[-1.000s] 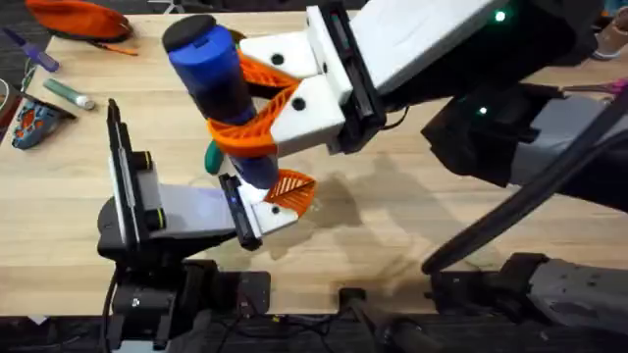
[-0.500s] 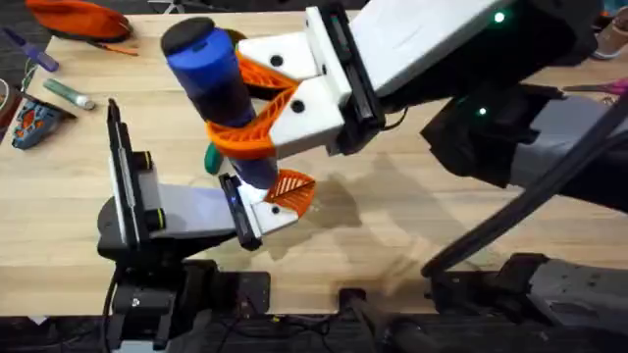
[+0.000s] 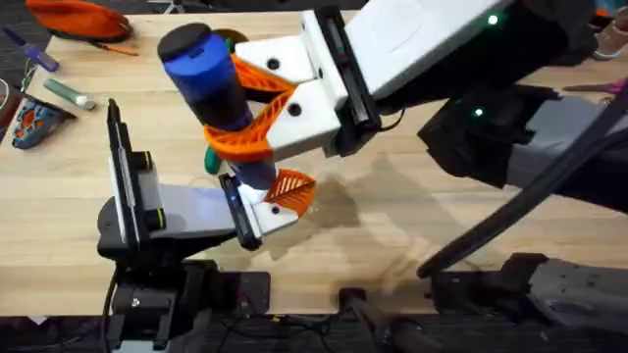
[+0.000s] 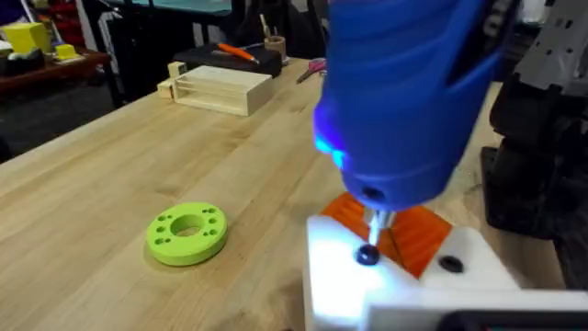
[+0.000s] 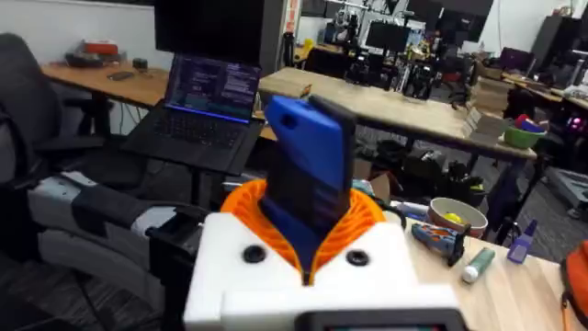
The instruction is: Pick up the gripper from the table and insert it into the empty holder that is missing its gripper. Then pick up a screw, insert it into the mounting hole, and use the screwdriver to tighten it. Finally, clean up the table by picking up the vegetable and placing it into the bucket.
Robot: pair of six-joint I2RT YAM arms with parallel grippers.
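My right gripper (image 3: 238, 110) reaches across the table and is shut on the blue screwdriver (image 3: 208, 78), held upright; its orange pads wrap the body of the screwdriver (image 5: 308, 175). In the left wrist view the metal tip of the screwdriver (image 4: 404, 92) rests on a dark screw (image 4: 367, 256) in the white holder (image 4: 404, 285), which carries the orange gripper (image 4: 409, 230). That holder (image 3: 270, 214) is part of my left gripper (image 3: 265, 196). A sliver of the bucket's yellow rim (image 3: 228, 39) peeks out behind the screwdriver. The vegetable is hidden.
A bright green disc with holes (image 4: 186, 233) lies just beyond the holder. A wooden box (image 4: 220, 87) stands farther off. A marker (image 3: 69, 93), a blue-orange tool (image 3: 29, 123) and an orange object (image 3: 78, 18) crowd the far left. A tan-rimmed bowl (image 5: 457, 216) sits past them.
The right gripper and the screwdriver's top have drifted slightly to the left. The left arm has stayed still.
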